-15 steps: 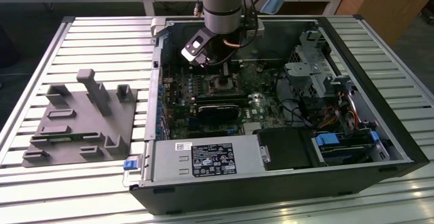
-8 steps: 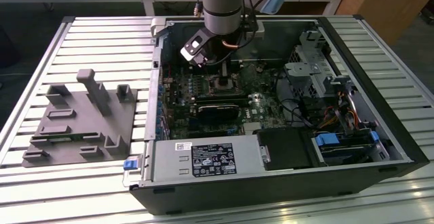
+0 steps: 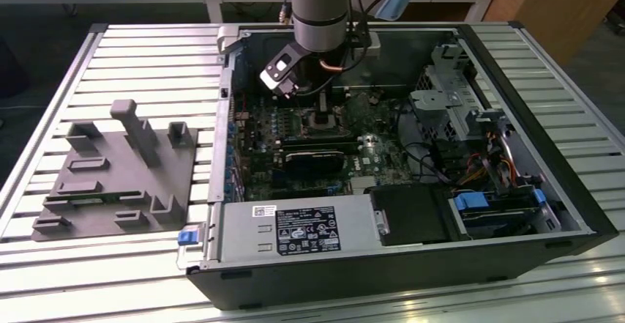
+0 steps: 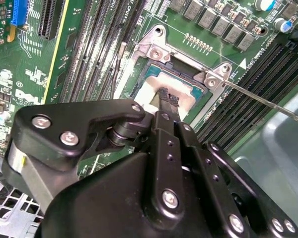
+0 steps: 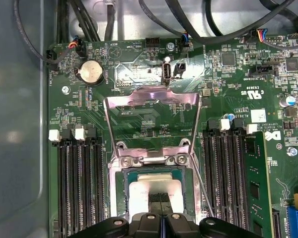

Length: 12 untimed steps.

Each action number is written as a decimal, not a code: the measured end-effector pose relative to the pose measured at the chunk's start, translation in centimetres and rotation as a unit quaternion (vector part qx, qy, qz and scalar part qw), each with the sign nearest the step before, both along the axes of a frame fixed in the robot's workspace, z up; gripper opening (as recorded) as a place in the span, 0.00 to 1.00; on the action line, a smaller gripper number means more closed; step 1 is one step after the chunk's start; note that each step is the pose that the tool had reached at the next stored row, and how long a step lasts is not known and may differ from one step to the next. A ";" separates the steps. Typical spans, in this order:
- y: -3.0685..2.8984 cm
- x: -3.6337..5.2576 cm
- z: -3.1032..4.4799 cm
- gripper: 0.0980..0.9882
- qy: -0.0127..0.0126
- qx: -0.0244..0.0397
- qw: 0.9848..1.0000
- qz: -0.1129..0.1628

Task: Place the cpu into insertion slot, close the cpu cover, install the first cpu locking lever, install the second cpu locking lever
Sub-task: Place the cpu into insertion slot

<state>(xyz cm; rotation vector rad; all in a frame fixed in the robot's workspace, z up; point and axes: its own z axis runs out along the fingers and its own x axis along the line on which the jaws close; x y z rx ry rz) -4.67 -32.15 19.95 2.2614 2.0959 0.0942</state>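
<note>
Black pincer (image 4: pixel 168 99) fingers are sitting together, tips seemingly touching the small flat silver-grey cpu (image 5: pixel 156 184), which is lying in the black-rimmed square insertion slot (image 5: pixel 120 196). Thin silvery cpu cover (image 5: pixel 151 99) is lying open. Judgement: staying vertical and pressing lightly is best. Long black memory slots (image 5: pixel 77 188) are crowding both sides, and a thin wire lever (image 5: pixel 201 186) is running just beside.

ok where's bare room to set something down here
Bare table slats lie beyond the grey fixture, in front of it, and at the exterior view's right of the case. Inside the case it is crowded: the gripper down at the cpu, cables beside.
</note>
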 end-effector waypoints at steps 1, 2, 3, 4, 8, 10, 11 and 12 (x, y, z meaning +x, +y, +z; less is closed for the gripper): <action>0.00 0.00 0.00 0.01 0.000 0.000 1.000 0.000; 0.01 0.00 -0.01 0.01 0.000 0.000 1.000 0.000; 0.01 0.01 -0.03 0.01 0.000 0.000 1.000 0.000; 0.01 0.00 -0.05 0.01 0.000 0.000 1.000 0.000; 0.00 0.00 -0.12 0.01 0.000 0.000 1.000 0.000; 0.01 0.01 -0.14 0.01 0.000 0.000 1.000 0.000; 0.01 0.01 -0.14 0.01 0.000 0.000 1.000 0.000; 0.01 0.01 -0.14 0.01 0.000 0.000 1.000 0.000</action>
